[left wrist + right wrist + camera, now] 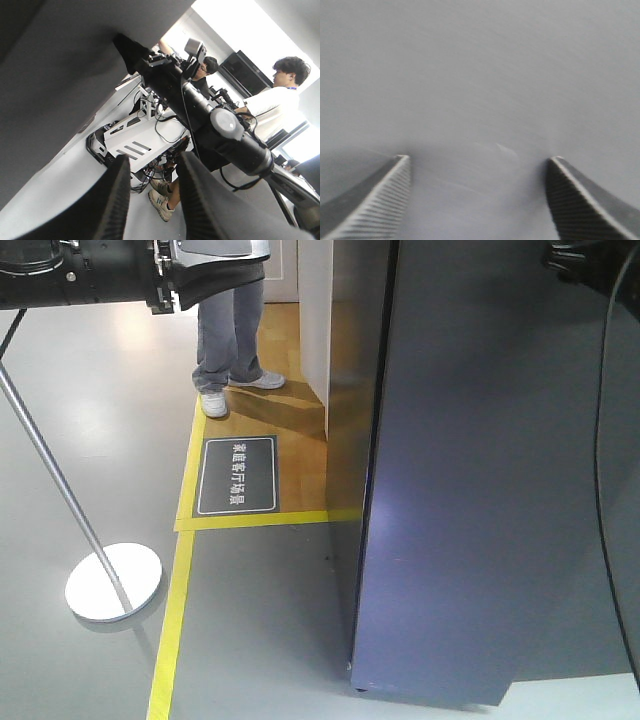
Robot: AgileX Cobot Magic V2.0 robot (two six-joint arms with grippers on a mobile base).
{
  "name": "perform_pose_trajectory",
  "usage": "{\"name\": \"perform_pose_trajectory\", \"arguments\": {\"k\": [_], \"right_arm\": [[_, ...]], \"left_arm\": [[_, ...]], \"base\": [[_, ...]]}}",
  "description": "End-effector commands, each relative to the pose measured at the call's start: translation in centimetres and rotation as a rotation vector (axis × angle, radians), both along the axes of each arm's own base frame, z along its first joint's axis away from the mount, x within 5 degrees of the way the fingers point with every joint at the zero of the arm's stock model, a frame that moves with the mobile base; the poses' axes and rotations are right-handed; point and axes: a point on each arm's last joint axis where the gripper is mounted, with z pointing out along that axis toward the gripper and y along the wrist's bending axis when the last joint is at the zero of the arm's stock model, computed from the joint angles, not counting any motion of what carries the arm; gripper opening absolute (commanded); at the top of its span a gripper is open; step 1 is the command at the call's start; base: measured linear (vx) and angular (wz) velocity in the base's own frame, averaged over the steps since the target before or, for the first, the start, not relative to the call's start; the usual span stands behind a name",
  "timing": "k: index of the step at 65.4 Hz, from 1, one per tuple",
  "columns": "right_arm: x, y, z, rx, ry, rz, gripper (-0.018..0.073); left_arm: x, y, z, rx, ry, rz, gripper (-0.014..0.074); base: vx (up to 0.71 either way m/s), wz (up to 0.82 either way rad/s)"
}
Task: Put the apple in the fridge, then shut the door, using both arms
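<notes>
Grey floor fills the front view, smooth and shiny, with yellow tape lines [172, 620] running toward us and boxing in a strip of wooden flooring at the far side. On that wood lies a dark sign with white lettering [237, 475], and just beyond it stand a person's legs [230, 335] in grey trousers and pale shoes. A white round stand base [113, 581] sits on the left, its silver pole leaning up and away to the left.

Taking up the whole right half is the door [480, 490], a tall plain dark-grey panel seen from outside. I can't tell whether it sits fully shut. No sign of the apple in any view.

Over to the right wrist camera: the right gripper [479, 192] has its ribbed fingers [380, 200] spread wide apart, nothing between them, tips right up close to a flat grey surface that fills the view; contact can't be judged.

Left wrist camera now: the left gripper [152, 200] points sideways across the front of the fridge, its dark fingers parted by a narrow gap and holding nothing. Beyond it you see a black robot arm [200, 115], a white-panelled base, and a man in a white shirt [272, 107] on the right.
</notes>
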Motion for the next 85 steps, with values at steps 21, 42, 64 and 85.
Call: {"name": "perform_pose_trajectory", "arguments": {"k": [21,42,64,85], "right_arm": [[2.1,0.6,2.0,-0.042,-0.047,0.062,0.0503],[1.0,1.4,3.2,-0.061,-0.025,0.155,0.0484],[-7.4,4.0,10.6,-0.092,-0.047,0.468,0.0246],[-16.7,6.2,14.7,-0.172,-0.026,0.768,-0.0011]], "left_arm": [[-1.6,0.3,3.3,-0.083,-0.070,0.002,0.0244],[-1.5,0.3,3.3,-0.084,-0.070,0.017,0.0244],[-1.4,0.4,3.3,-0.085,-0.069,0.023,0.0244],[-2.4,1.3,4.3,-0.090,-0.068,0.003,0.0202]], "base": [[0.00,-0.01],[0.00,0.00],[0.00,0.00],[0.00,0.00]]}}
